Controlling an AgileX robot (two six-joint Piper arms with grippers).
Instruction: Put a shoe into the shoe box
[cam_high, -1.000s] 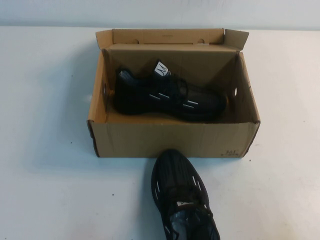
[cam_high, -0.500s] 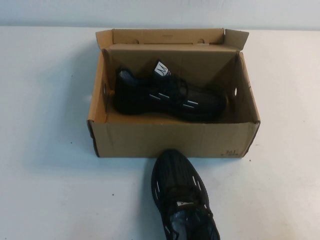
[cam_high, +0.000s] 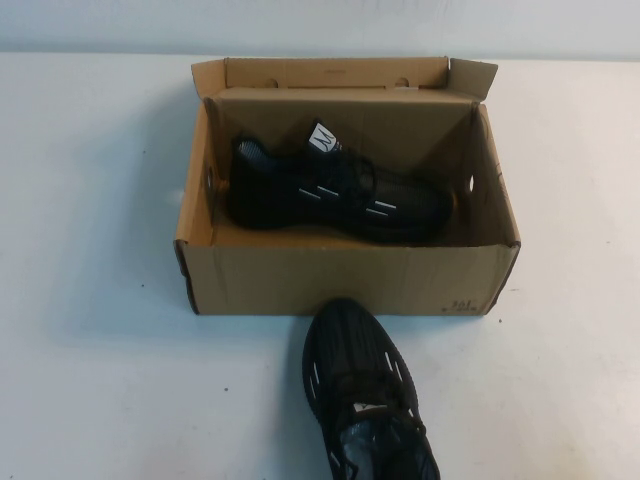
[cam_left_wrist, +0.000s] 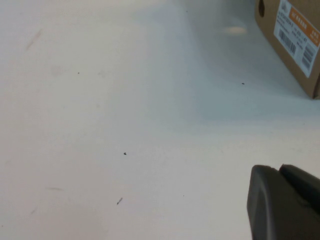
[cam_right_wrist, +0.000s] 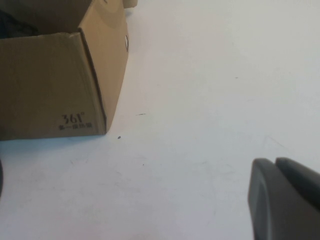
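The shoe (cam_high: 365, 395) at the desk's near edge, toe touching the box (cam_high: 345, 280), looks light and soft; grip its collar. Left gripper (cam_left_wrist: 285, 202) and right gripper (cam_right_wrist: 285, 197) hover over bare desk; I cannot tell their opening.

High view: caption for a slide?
Open shoe box holding one black shoe; second shoe on table in front; neither gripper in this view.

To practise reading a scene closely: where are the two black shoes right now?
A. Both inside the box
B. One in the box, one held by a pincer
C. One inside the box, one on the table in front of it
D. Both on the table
C: one shoe lies inside the open box; the other shoe sits on the table against its near wall. The left pincer and right pincer hover over bare table, holding nothing.
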